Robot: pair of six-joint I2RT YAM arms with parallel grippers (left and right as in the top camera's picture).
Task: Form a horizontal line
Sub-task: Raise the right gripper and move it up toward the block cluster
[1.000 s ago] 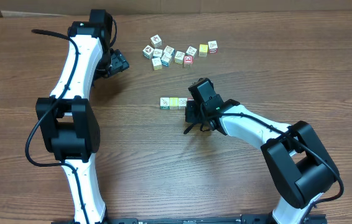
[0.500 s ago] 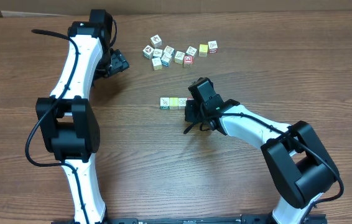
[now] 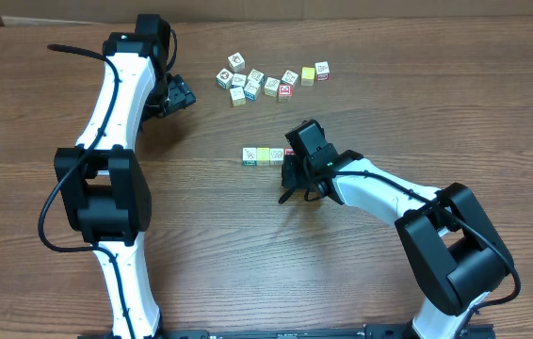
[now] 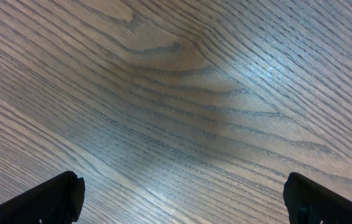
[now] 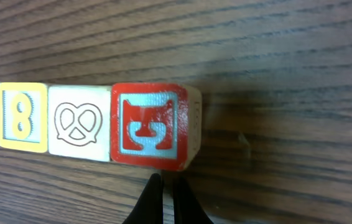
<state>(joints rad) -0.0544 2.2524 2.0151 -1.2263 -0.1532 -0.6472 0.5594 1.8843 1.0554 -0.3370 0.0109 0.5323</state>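
Observation:
The horizontal line [image 3: 263,154] lies mid-table, a straight row of small picture cubes touching edge to edge. In the right wrist view it reads, left to right, a white cube's edge, a yellow cube [image 5: 22,117], a white pretzel cube [image 5: 78,123] and a red-faced cube [image 5: 148,127]. My right gripper [image 5: 165,190] is shut and holds nothing, its tips right at the near side of the red cube [image 3: 289,152]. From overhead the right gripper [image 3: 291,163] covers most of that cube. My left gripper [image 3: 178,94] is open over bare wood at the far left, its fingertips [image 4: 58,199] wide apart.
A loose cluster of several similar cubes [image 3: 266,81] lies beyond the row, toward the table's far edge. The left arm [image 3: 116,104] stretches along the left side. The right arm [image 3: 379,188] comes in from the near right.
The right gripper has shifted slightly beside the row, and a sliver of the red cube now shows at the row's right end from overhead. The left arm has not moved.

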